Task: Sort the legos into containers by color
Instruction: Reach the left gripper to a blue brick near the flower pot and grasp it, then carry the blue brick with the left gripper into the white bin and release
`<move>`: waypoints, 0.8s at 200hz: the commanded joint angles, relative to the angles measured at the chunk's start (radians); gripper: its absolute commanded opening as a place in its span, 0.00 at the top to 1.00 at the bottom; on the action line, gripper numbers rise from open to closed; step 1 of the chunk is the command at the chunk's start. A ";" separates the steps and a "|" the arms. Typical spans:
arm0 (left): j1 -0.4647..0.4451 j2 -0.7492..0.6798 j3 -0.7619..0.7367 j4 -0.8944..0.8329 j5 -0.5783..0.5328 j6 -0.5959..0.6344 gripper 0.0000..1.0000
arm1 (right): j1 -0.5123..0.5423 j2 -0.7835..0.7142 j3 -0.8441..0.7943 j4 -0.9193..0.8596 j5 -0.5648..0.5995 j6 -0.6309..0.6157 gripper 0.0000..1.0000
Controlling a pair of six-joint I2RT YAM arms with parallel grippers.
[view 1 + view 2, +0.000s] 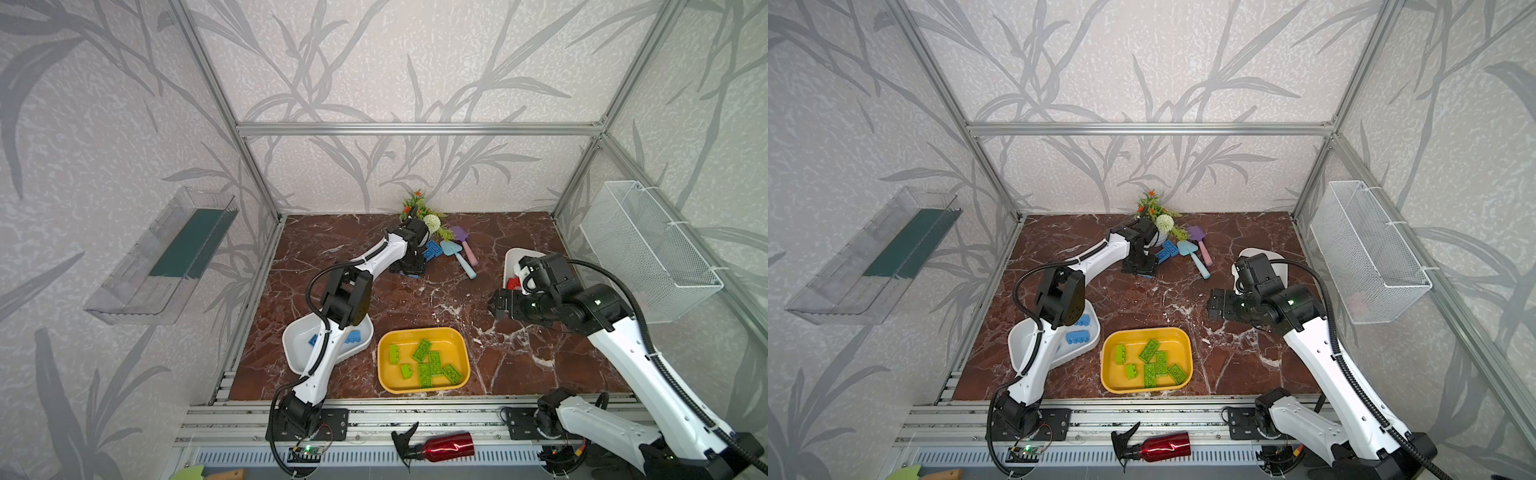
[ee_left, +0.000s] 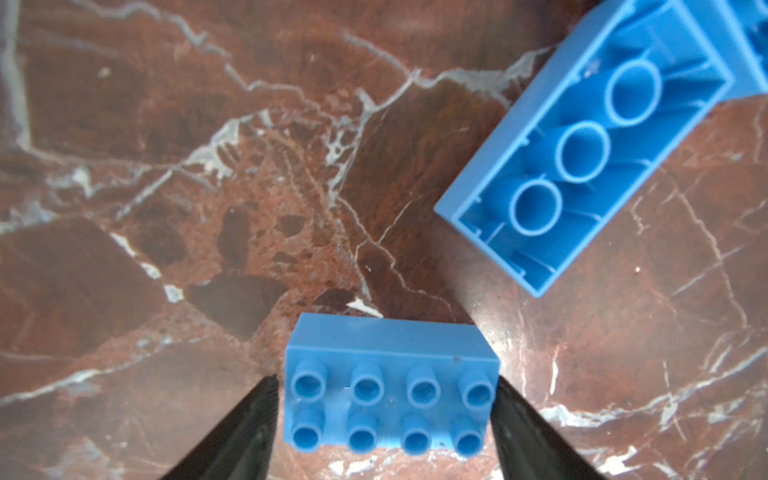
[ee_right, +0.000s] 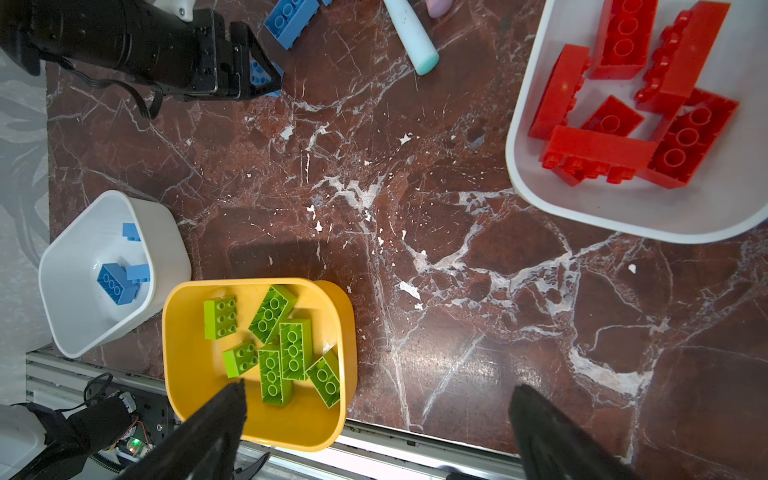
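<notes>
**A:** What is left to sort on the table (image 1: 415, 299)?

**B:** Only blue. The near-left white tub (image 1: 293, 345) holds blue bricks (image 3: 114, 282), and the yellow tub (image 1: 384, 374) at near middle holds the green bricks (image 3: 295, 349). The right-hand white tub (image 3: 536, 195) holds the red bricks (image 3: 598, 149). The loose pieces lie at the far middle, next to the toy shovels (image 1: 452, 248).

**A:** Which piece is the robot after?

**B:** A blue brick (image 2: 390, 357) lying alone on the table, tipped so its studs face the wrist camera. An upturned blue brick (image 2: 582, 149) lies near it on the right, apart from it, hollow side up.

**A:** How should it handle?

**B:** Probably light, rigid and hard to damage. The plastic is smooth, so it could slip or twist in a loose pinch. The flat end faces look like the best places to hold. Gripping across the studs or a corner looks less sure.

**A:** And the fingers?

**B:** The left fingers (image 2: 249, 428) stand apart, one at each short end of the brick. One seems to meet its end face, while a sliver of table shows beside the other. By the look of it, the brick is bracketed but not yet firmly clamped. The right fingers (image 3: 208, 428) are spread wide and empty, above bare table right of the middle.
</notes>
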 commanded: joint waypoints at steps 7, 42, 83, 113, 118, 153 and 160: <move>-0.005 0.015 -0.015 -0.034 -0.025 -0.006 0.31 | -0.004 -0.018 0.018 -0.018 0.013 -0.008 0.01; -0.006 -0.009 -0.021 -0.044 -0.030 -0.013 0.47 | -0.005 -0.030 0.018 -0.019 0.012 -0.020 0.01; -0.006 -0.124 -0.097 -0.046 -0.079 -0.029 0.55 | -0.006 -0.034 0.003 0.004 -0.009 -0.037 0.01; -0.006 -0.269 -0.222 -0.033 -0.123 -0.046 0.56 | -0.006 -0.021 -0.011 0.046 -0.052 -0.048 0.01; -0.007 -0.298 -0.251 -0.029 -0.131 -0.053 0.55 | -0.006 -0.018 -0.012 0.053 -0.058 -0.051 0.01; -0.009 -0.525 -0.459 -0.008 -0.176 -0.114 0.55 | -0.004 0.014 0.001 0.079 -0.089 -0.096 0.01; -0.008 -0.573 -0.502 -0.007 -0.188 -0.130 0.55 | -0.003 0.021 0.006 0.078 -0.093 -0.106 0.01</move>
